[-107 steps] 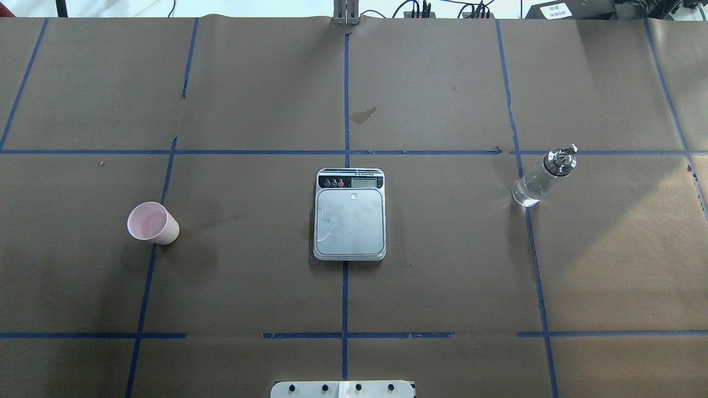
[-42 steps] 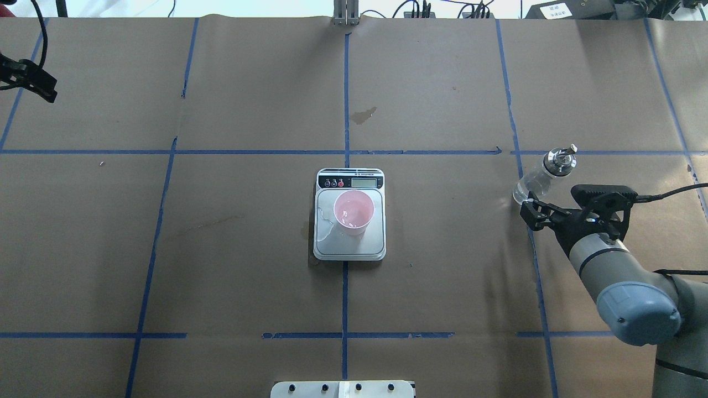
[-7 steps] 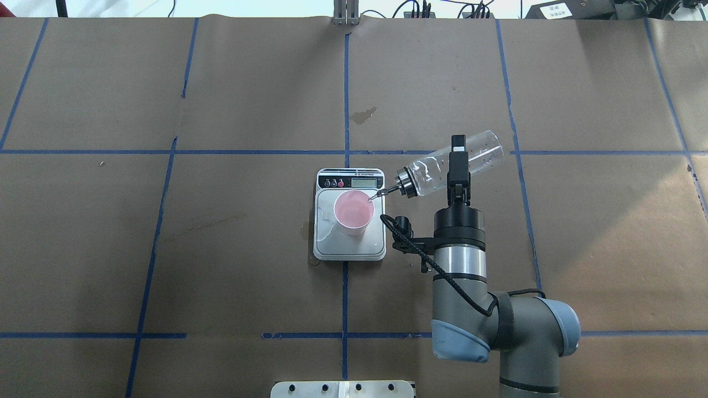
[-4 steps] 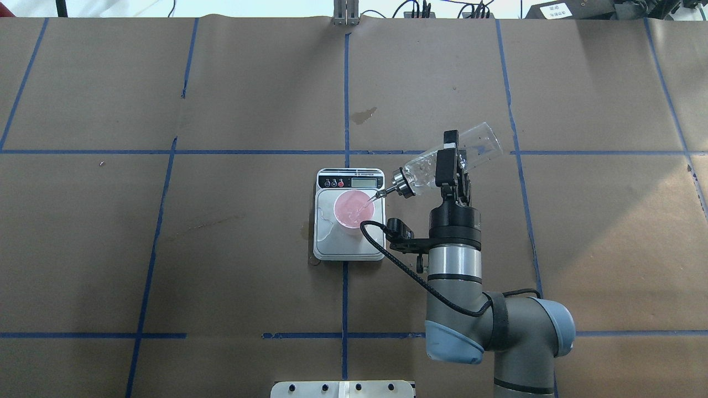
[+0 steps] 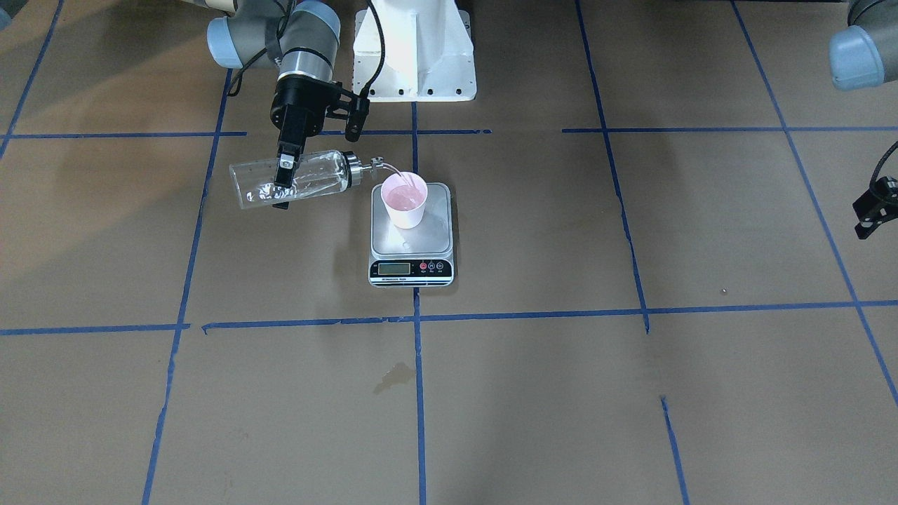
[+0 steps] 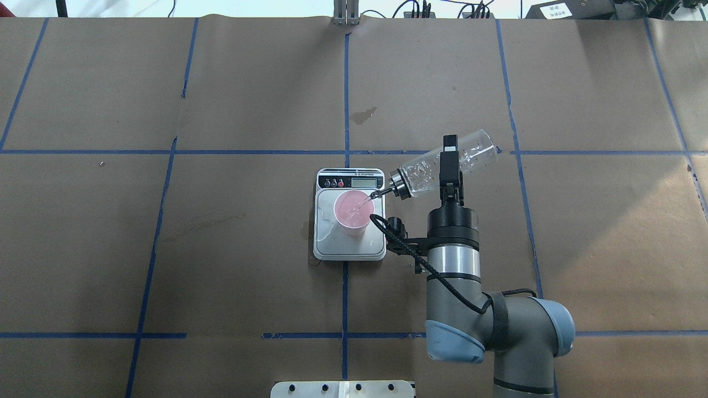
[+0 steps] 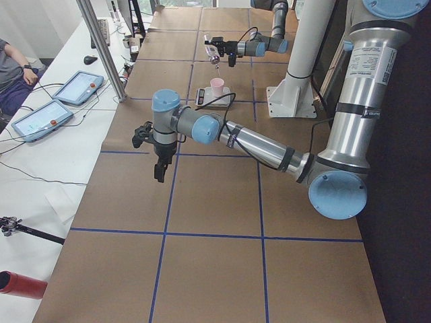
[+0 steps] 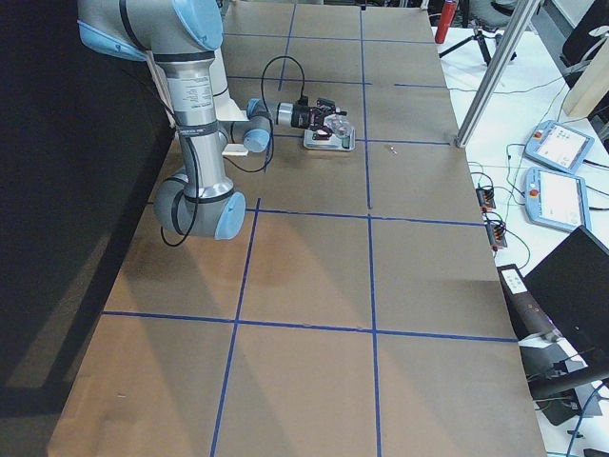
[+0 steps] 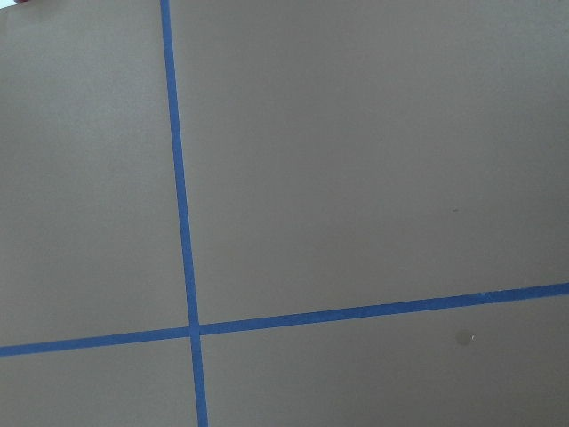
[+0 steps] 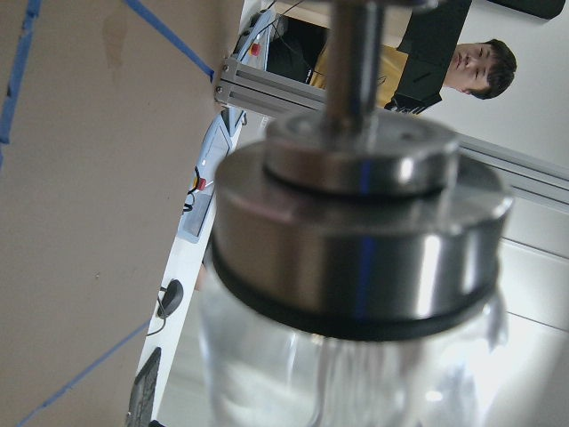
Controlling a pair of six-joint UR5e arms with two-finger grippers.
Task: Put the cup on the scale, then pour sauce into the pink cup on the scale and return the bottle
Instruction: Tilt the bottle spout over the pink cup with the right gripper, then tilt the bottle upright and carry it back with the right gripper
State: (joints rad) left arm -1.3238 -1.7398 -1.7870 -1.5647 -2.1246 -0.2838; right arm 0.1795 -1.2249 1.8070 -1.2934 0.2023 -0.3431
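Observation:
The pink cup (image 6: 354, 211) stands upright on the scale (image 6: 332, 246) at the table's middle, also in the front view (image 5: 404, 202). My right gripper (image 6: 449, 166) is shut on the clear glass bottle (image 6: 420, 172), held nearly level just right of the scale. Its metal spout is over the cup's rim, and a thin clear stream runs into the cup (image 5: 393, 172). The bottle's metal collar (image 10: 356, 231) fills the right wrist view. My left gripper (image 5: 870, 210) hangs far off at the table's left side, above bare paper; I cannot tell whether it is open or shut.
Brown paper with blue tape lines (image 6: 345, 110) covers the table. A small dark stain (image 6: 362, 115) lies beyond the scale. The robot's white base (image 5: 414, 49) stands on the near side of the scale. An operator (image 7: 10, 74) sits by tablets on the side bench.
The cup went from the table's left onto the scale and the right gripper took the bottle from the right. In the last second the bottle shifted slightly left, its spout still at the cup.

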